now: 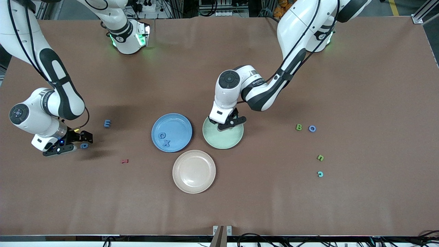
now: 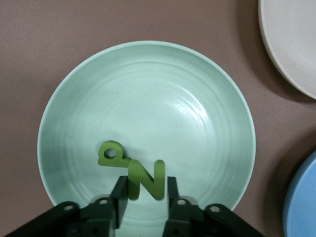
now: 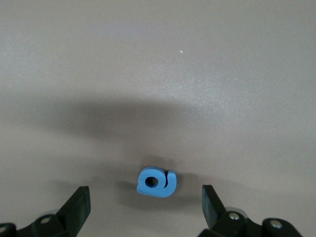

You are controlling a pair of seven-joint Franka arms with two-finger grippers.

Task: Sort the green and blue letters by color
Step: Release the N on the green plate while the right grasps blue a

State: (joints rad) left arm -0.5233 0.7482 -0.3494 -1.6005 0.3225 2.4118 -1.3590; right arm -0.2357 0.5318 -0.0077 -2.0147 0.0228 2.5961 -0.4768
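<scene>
My left gripper (image 1: 230, 124) hangs over the green plate (image 1: 226, 142), opening around an upright green N (image 2: 146, 179). A green P (image 2: 111, 154) lies flat in that plate (image 2: 173, 98) beside the N. My right gripper (image 1: 81, 143) is low over the table at the right arm's end, open, its fingers (image 3: 79, 202) wide on either side of a small blue letter (image 3: 157, 182). A blue letter (image 1: 161, 136) and an X (image 1: 167, 143) lie in the blue plate (image 1: 178, 120). A blue E (image 1: 107, 123) lies loose on the table.
A beige plate (image 1: 194, 171) sits nearer the camera than the other two. Toward the left arm's end lie a green B (image 1: 299, 127), a blue O (image 1: 312, 128), a green letter (image 1: 320, 157) and a teal C (image 1: 320, 174). A dark red letter (image 1: 125, 161) lies near the right gripper.
</scene>
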